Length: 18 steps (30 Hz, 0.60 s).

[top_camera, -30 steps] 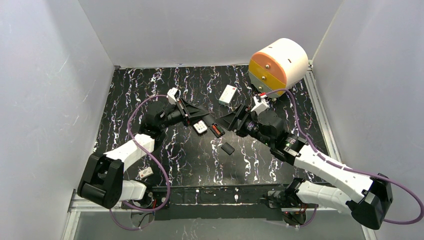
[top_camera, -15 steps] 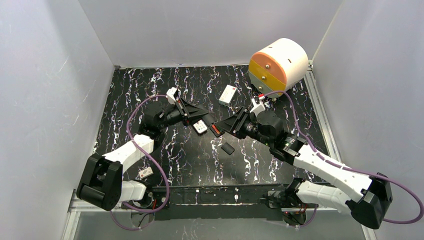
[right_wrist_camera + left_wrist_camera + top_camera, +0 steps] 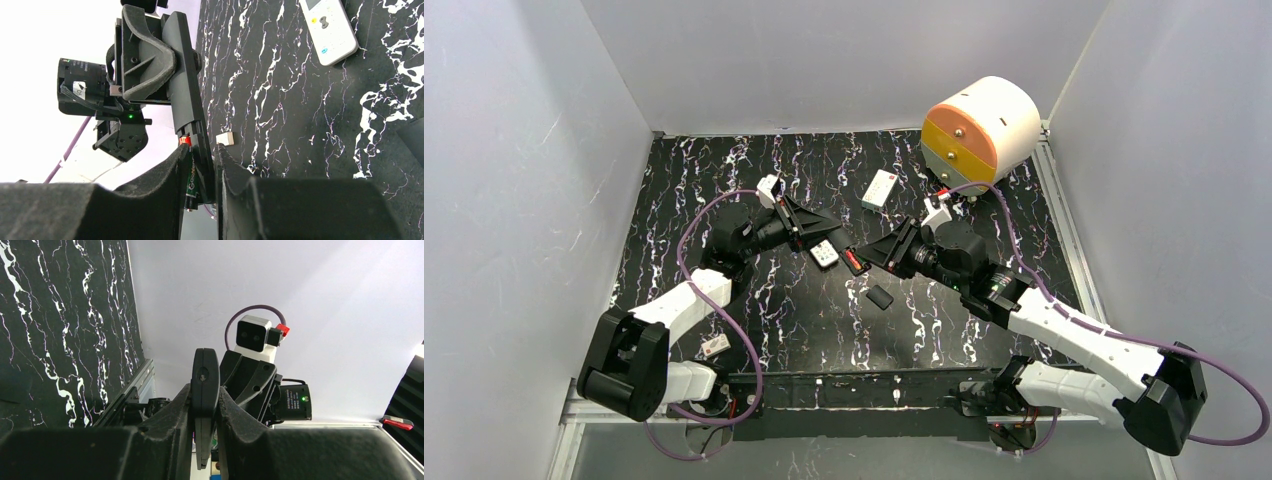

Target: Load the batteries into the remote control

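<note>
As we see, left gripper [image 3: 204, 399] and right gripper [image 3: 200, 156] jaws clamp long black bar [image 3: 185, 100], green battery [image 3: 191, 175] lengthwise along it, red end toward left gripper.

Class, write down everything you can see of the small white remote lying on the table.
The remote is a small white oblong handset with rounded corners, and it looks like plastic. It lies flat and face up on the black marbled table, near its middle in the overhead view. A grey screen sits at one end, with a yellow, a dark and a blue button below it. Only the table touches it.
</note>
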Each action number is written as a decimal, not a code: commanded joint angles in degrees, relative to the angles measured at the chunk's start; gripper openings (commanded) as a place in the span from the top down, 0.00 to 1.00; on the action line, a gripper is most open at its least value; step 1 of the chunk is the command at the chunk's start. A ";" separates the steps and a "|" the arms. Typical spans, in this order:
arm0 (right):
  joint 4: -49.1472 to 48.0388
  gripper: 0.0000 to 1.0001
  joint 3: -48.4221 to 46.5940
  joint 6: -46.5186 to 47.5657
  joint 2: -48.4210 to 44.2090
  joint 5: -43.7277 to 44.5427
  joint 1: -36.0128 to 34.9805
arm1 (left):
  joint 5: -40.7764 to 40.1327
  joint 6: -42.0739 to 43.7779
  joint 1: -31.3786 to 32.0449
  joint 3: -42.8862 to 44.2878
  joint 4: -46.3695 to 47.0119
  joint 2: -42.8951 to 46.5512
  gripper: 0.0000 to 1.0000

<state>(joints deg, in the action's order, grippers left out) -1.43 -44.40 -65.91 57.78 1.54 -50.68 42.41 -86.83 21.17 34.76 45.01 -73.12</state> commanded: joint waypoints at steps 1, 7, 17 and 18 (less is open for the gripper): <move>-0.02 0.69 -0.94 1.03 0.11 0.18 -0.06 | 0.00 -0.23 0.12 2.15 1.94 2.45 1.00; 1.17 0.59 -2.01 1.05 0.04 1.47 -0.08 | -0.17 -0.70 0.16 2.37 1.94 3.03 1.00; -1.82 0.35 -3.20 -0.64 -1.47 4.73 -0.08 | -0.68 -0.80 0.15 1.80 1.96 2.99 1.00; -2.46 0.35 -2.92 -0.77 -1.44 4.18 -0.08 | -0.73 -0.72 0.11 1.80 1.99 2.99 1.00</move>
<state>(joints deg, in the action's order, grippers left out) -0.23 -44.82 -66.02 57.69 4.80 -50.70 41.95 -87.46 21.17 34.76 45.06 -72.25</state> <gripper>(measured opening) 0.642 0.172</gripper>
